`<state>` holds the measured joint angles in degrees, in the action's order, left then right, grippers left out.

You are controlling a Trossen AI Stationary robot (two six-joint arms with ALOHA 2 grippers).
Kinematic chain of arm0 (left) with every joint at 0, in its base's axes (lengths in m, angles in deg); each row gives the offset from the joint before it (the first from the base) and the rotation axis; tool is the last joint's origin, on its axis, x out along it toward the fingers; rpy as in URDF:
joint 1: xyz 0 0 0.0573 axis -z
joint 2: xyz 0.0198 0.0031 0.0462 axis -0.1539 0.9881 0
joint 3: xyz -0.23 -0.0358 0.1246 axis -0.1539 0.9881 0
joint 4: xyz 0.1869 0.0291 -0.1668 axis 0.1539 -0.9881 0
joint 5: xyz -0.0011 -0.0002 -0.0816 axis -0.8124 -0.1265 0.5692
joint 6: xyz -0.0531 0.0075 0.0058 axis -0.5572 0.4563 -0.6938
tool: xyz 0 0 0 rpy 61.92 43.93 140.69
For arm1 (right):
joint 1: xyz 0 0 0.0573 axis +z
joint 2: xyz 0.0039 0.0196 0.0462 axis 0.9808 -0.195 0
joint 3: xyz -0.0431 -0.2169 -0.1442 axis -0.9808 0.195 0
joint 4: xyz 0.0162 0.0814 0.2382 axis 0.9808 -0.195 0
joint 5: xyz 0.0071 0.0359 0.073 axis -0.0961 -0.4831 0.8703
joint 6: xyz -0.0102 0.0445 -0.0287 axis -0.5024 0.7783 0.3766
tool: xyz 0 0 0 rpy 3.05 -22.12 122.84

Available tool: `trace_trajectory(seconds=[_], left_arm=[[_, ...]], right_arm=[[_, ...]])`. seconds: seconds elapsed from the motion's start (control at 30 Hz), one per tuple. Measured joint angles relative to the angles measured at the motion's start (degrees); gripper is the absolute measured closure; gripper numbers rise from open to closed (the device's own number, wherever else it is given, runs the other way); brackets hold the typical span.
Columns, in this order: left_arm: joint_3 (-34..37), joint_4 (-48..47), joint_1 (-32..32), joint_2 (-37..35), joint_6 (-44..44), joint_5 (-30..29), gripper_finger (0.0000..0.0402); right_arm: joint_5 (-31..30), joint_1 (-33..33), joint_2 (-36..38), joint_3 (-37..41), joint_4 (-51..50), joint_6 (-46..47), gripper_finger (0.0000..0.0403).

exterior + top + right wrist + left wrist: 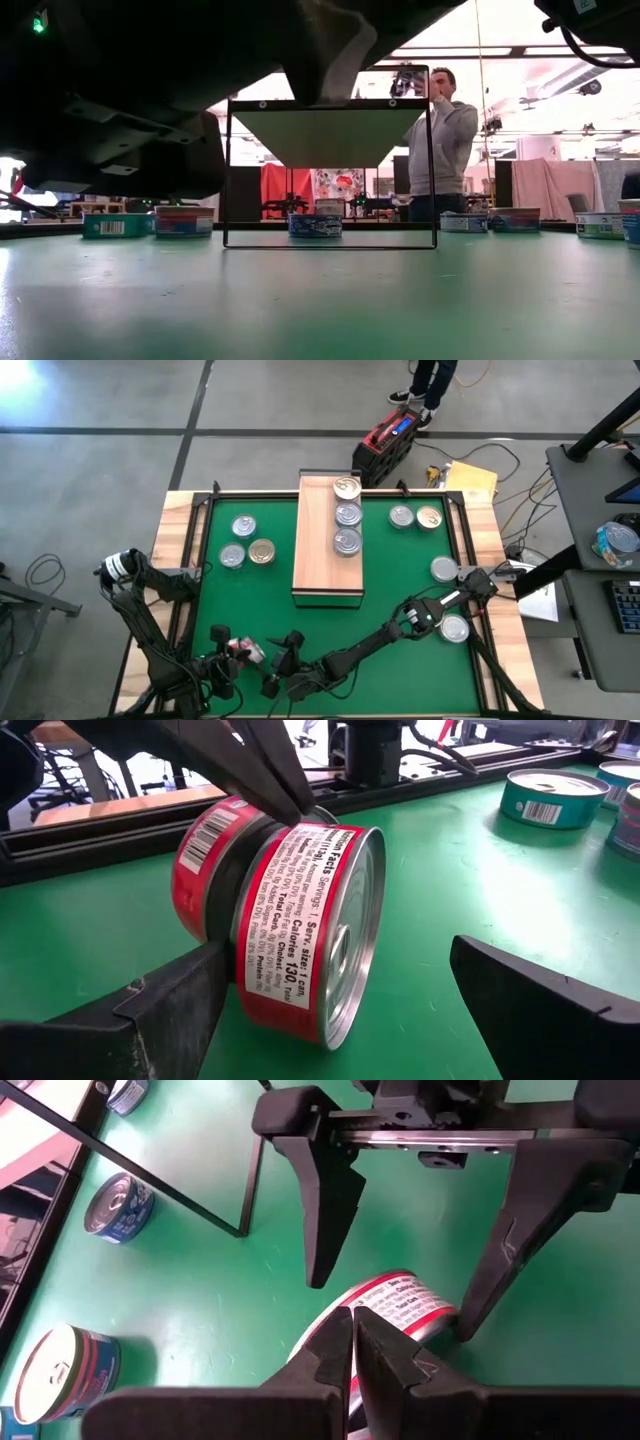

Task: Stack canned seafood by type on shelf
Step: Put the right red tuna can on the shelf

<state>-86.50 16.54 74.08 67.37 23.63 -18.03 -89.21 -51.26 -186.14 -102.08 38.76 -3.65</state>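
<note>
Green-matted bench (400, 580), and the long light-wood shelf (318, 550) has two silver-lidded tins (347, 515) and one gold-lidded tin on it. Red-labelled round tins (290, 920) lie on edge between the right gripper (350, 1010)'s wide-spread fingers, while the left gripper (352, 1342)'s fingers are pressed together touching them.

green surface (320, 300) is seen at eye level, stretching back to a dark edge. the shelf (330, 135) is seen end-on at centre: pale underside above, thin dark frame legs reaching down to the surface. one blue-labelled can (315, 225) is seen beneath it. two cans (150, 223) are set side by side to the left, touching or nearly so. further cans (490, 221) are lined along the right. dark arm housing (130, 100) fills the upper left. a person (440, 135) in a grey top is seen standing behind the shelf.
</note>
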Motion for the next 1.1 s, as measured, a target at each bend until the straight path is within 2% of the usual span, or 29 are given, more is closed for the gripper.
trace_trajectory(seconds=[0.27,0.4,0.8,0.93,1.1], left_arm=[[1.2,0.3,0.0,0.0,-1.3,0.4,0.0402],[1.7,0.5,0.0,0.0,-1.6,0.5,0.0402],[1.8,0.7,0.0,0.0,-1.7,0.8,0.0401],[1.8,0.7,0.0,0.0,-1.7,0.9,0.0401],[1.8,0.7,0.0,0.0,-1.7,1.0,0.0401]], right_arm=[[0.1,-0.5,0.0,0.0,-0.4,0.0,0.0035],[2.9,-0.9,0.0,0.0,-0.4,0.0,0.0035],[3.0,-1.2,0.1,0.0,-0.3,0.2,0.0037],[3.1,-1.3,0.1,0.0,-0.3,0.0,0.0061],[3.2,-1.3,0.1,0.0,-0.3,-0.1,0.0122]])
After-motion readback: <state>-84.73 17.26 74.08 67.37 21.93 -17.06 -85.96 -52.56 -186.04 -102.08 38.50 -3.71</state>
